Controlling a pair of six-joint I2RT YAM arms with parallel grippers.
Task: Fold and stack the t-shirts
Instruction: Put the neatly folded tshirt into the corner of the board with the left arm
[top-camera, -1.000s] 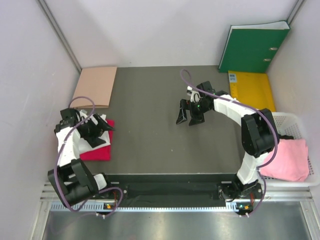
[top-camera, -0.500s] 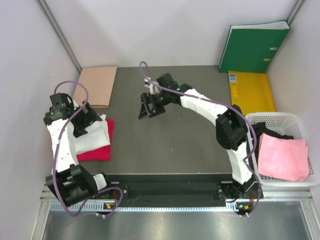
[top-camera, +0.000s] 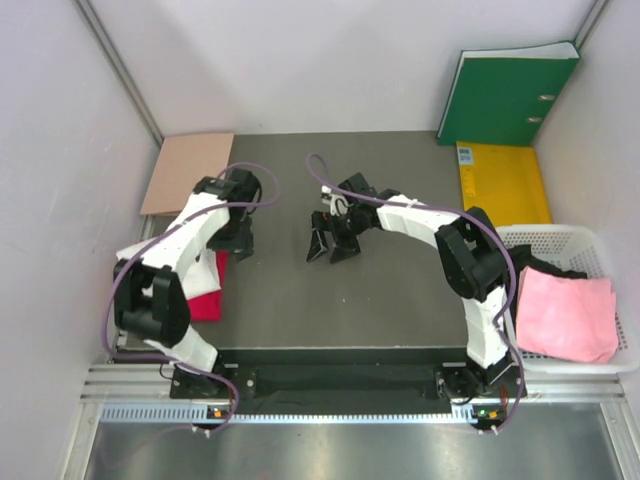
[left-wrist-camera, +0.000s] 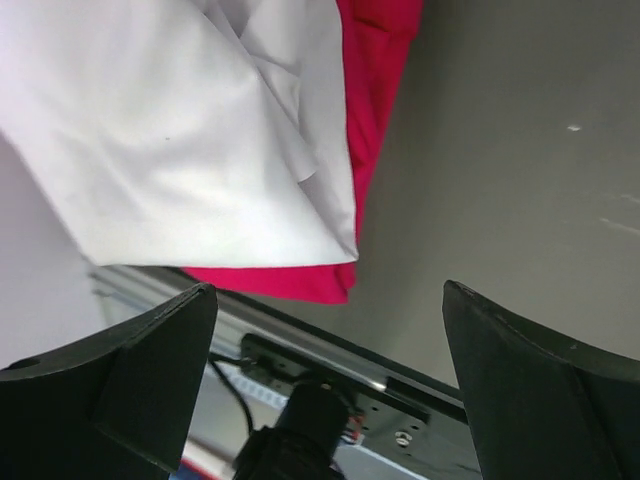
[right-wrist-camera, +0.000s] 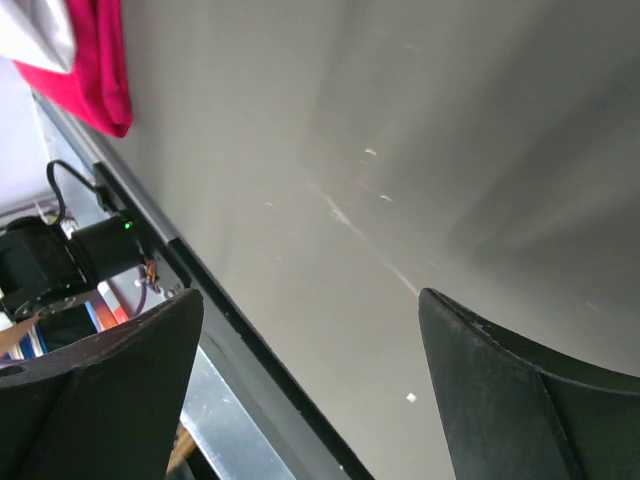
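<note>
Shirts come first: the white t-shirt (left-wrist-camera: 180, 130) lies folded on top of the crimson t-shirt (left-wrist-camera: 378, 90) at the left edge of the surface (top-camera: 400, 290). Red shows along one side and at the near corner, so the white one sits a little askew. The pink t-shirt (top-camera: 565, 315) is well apart from them, bunched in the white basket (top-camera: 560, 233) at the far right. My reading is that two shirts are dealt with and the pink one is the step in hand.

The left tool (left-wrist-camera: 327, 300) hangs just beside the stack with its fingers spread wide and nothing between them. The right tool (top-camera: 331, 246) is over the bare middle of the surface, equally wide open and empty. It is the nearer of the two to the basket.

To do this step well, the right arm should probably reach into the basket and pinch the pink cloth at a hem or shoulder, not in the middle of the heap, so that it hangs open when lifted. It should then be laid out on the bare middle, where both tools can reach it, with one tool on each side for every fold. The left tool would do best to stay off the finished pair, since a brush could drag the white shirt further off the red.

The green binder (top-camera: 505, 95) and tan cardboard sheet (top-camera: 190, 172) stand at the back, out of the way.
</note>
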